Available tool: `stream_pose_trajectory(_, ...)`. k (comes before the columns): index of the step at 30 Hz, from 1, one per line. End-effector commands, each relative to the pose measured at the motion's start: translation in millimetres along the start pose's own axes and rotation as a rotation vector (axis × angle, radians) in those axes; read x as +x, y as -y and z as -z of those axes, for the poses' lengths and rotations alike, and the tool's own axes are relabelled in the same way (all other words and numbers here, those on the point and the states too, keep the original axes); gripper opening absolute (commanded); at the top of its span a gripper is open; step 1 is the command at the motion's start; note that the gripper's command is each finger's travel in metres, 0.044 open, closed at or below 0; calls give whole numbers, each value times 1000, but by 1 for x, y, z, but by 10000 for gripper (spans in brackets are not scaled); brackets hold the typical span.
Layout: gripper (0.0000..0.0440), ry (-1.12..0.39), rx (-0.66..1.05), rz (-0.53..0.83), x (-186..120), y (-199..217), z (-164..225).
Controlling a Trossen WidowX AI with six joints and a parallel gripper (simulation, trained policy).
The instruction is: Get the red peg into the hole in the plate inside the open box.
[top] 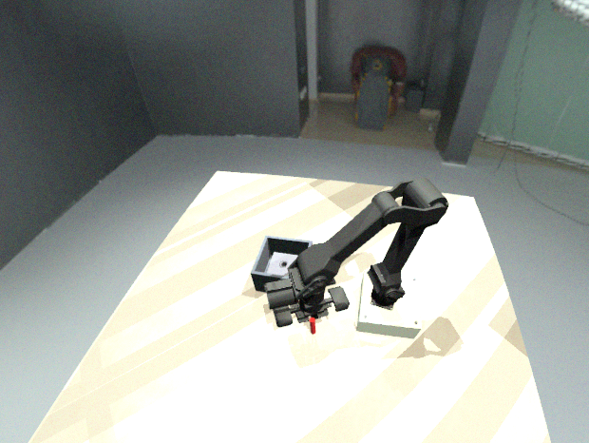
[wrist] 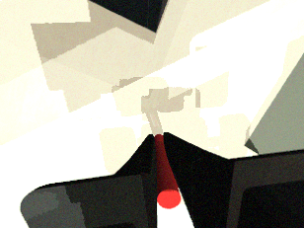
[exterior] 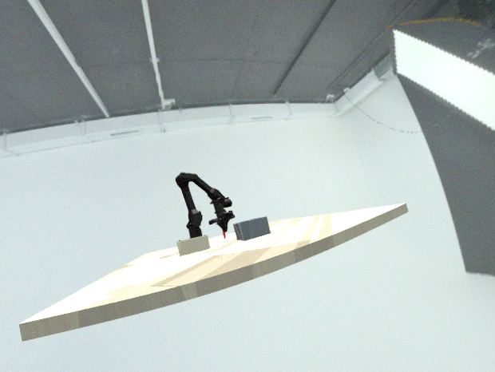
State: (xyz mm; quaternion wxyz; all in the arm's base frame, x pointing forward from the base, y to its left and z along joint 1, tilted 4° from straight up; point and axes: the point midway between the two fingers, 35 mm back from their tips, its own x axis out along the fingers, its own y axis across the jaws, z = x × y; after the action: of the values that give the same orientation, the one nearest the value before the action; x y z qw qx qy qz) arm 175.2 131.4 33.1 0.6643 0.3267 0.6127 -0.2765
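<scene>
The red peg (top: 313,326) (exterior: 224,235) (wrist: 168,198) stands roughly upright, leaning slightly. My gripper (top: 312,317) (exterior: 224,230) (wrist: 158,137) is shut on it, with one black finger on each side. The peg's lower end is at or close above the table; the exact gap cannot be told. The open dark blue-grey box (top: 259,282) (exterior: 255,229) stands beside the gripper, behind it in the top view. The pale plate (top: 275,267) on its floor shows a dark round hole (top: 283,263) with nothing red in it. The arm hides the box's near right corner.
The arm's pale base block (top: 388,328) (exterior: 193,246) (wrist: 286,117) stands on the other side of the gripper from the box. A dark shape, probably the box, shows at the top of the wrist view. Striped light and shadow lie on the table (top: 199,380).
</scene>
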Motion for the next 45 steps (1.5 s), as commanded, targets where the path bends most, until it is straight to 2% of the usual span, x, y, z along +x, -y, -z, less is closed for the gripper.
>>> stream_pose_trajectory(1,1,35,-20,-27,-14,-9,-9)
stream_pose_trajectory(10,0,120,-28,-57,-49,-25,-42)
stream_pose_trajectory(21,0,197,38,-70,-80,-38,-95)
stream_pose_trajectory(34,0,238,146,-52,-89,-34,-157)
stream_pose_trajectory(45,2,231,224,-31,-77,-27,-200)
